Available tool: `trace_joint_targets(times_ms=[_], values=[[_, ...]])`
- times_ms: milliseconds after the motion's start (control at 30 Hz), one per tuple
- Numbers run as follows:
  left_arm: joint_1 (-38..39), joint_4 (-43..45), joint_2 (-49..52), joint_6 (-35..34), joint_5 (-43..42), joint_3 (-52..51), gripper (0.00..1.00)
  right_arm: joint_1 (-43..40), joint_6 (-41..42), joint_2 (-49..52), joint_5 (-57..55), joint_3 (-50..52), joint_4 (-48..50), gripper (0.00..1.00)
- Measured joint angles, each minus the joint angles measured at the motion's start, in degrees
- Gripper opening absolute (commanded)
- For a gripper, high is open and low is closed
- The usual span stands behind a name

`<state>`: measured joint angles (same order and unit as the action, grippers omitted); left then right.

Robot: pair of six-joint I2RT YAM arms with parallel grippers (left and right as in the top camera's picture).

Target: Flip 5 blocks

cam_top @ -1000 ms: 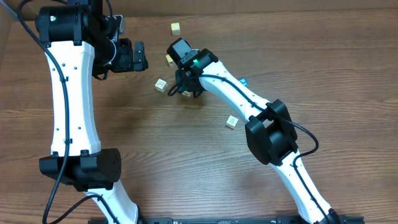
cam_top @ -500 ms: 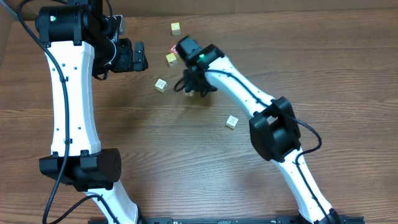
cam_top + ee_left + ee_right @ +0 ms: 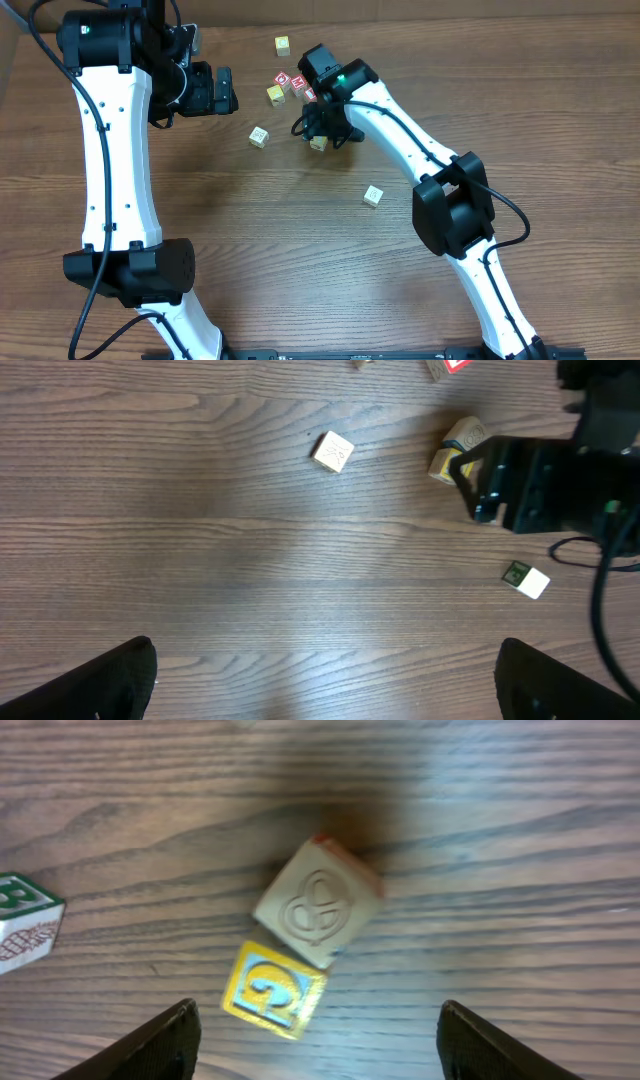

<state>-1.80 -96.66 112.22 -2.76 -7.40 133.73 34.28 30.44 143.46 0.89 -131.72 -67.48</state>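
Counter: brown wood-grain counter (image 3: 250, 260), scattered with small wooden alphabet cubes.
Right fingers (image 3: 321, 128): spread wide, gripping nothing, poised over a touching pair of cubes.
Pair: a pale cream wooden cube (image 3: 318, 915), with a carved looped figure on top, sits skewed with one edge against a yellow wooden cube (image 3: 273, 990) bearing a bluish figure. Both lie flat on the counter, untouched.
Off to one side in the right wrist view, apart from the pair: a white-sided wooden cube with a green "B" face (image 3: 25, 920).
Second pale cream cube (image 3: 259, 137): alone, on the left arm's side of the pair.
Third pale cream cube (image 3: 373, 196): alone, beside the right arm.
Near the right fingers: three red-faced cubes (image 3: 299, 84), with one spare yellow cube (image 3: 275, 94) just beside them and a farther yellow cube (image 3: 283, 45) behind.
Left fingers (image 3: 222, 90): fully spread, empty, apart from every cube.
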Motion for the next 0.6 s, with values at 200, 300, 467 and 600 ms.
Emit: trace_joint_targets(times_ms=[200,300,467,600], values=[[0.0,0.0,0.0,0.0,0.0,0.0,1.00,2.6,1.4,-0.1,-0.5,7.6,9.2,0.68],[0.0,0.0,0.0,0.0,0.0,0.0,1.00,3.7,1.9,-1.7,-0.8,10.7,12.9,0.49],[0.0,0.0,0.0,0.0,0.0,0.0,1.00,4.1,2.4,-1.9,-2.1,11.4,11.4,0.35],[0.0,0.0,0.0,0.0,0.0,0.0,1.00,3.1,2.6,-2.7,-2.4,11.4,7.0,0.34]])
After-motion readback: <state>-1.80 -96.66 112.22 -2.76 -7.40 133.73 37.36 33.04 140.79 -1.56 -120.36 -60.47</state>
